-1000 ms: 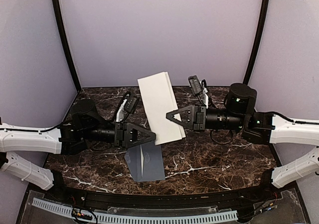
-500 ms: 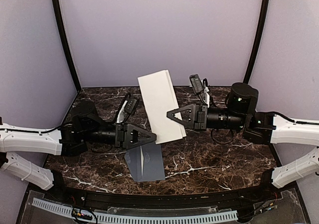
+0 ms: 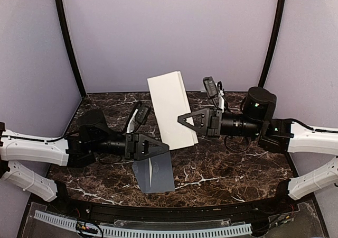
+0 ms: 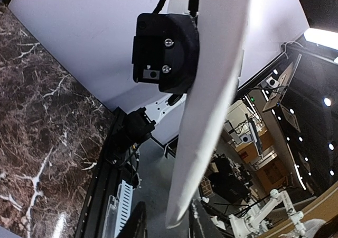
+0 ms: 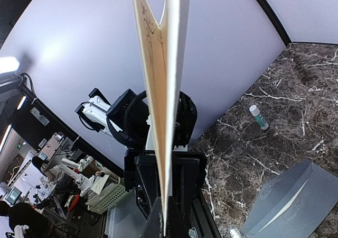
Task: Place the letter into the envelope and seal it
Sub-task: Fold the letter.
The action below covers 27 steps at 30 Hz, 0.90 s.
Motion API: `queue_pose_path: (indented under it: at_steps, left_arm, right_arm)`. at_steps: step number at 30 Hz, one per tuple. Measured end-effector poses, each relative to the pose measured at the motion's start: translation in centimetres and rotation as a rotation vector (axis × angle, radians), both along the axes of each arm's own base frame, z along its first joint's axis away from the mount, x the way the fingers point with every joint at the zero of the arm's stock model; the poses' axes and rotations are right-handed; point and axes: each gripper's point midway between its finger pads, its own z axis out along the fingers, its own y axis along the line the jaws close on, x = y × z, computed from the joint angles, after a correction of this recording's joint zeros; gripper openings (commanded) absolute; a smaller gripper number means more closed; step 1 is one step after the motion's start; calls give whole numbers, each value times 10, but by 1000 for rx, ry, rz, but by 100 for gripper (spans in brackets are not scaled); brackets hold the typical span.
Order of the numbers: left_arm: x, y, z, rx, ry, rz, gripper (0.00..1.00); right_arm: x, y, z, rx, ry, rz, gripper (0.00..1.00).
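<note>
The letter (image 3: 170, 110), a folded cream sheet, is held up on edge above the table, with my right gripper (image 3: 183, 120) shut on its right edge. In the right wrist view the letter (image 5: 161, 84) rises edge-on out of the closed fingertips (image 5: 158, 225). My left gripper (image 3: 165, 147) is at the sheet's lower corner. In the left wrist view that corner (image 4: 182, 209) hangs between the two fingers (image 4: 136, 223), which stand apart, with a gap on the left side. The grey-blue envelope (image 3: 154, 175) lies flat on the table below, also in the right wrist view (image 5: 293, 198).
A small glue stick (image 5: 259, 117) lies on the dark marble table (image 3: 222, 169) beyond the envelope. Purple walls enclose the back and sides. The left arm's body (image 5: 158, 124) sits directly behind the letter in the right wrist view.
My left gripper has stayed at the letter's lower corner, and its jaws have narrowed. The right gripper has lifted the letter slightly.
</note>
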Motion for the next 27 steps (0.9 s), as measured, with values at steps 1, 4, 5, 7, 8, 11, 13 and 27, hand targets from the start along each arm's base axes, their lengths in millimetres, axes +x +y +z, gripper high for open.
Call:
queue_pose_path:
  at_steps: [1,4,5,7,8,11,13,27]
  left_arm:
    - [0,0,1,-4,-3,0,46]
    - [0,0,2,-14,-9,1,62]
    - [0,1,2,-19,-10,6,65]
    - [1,2,1,-22,-11,19,68]
    - [2,3,2,-22,-13,29,68]
    - [5,9,10,-42,-35,66,68]
    - [7,15,22,-71,-59,96,68]
    - [38,33,58,-102,-115,275,36]
  right_arm:
    - [0,0,1,3,-2,0,0]
    - [-1,-1,3,8,-4,0,0]
    - [-1,-1,3,8,-4,1,0]
    - [-1,-1,3,10,-3,5,0]
    - [-2,-1,3,11,-3,9,0]
    - [-6,0,5,19,-7,32,0]
    - [-10,0,7,24,-11,55,0]
    - [-32,7,-9,-23,8,200,0]
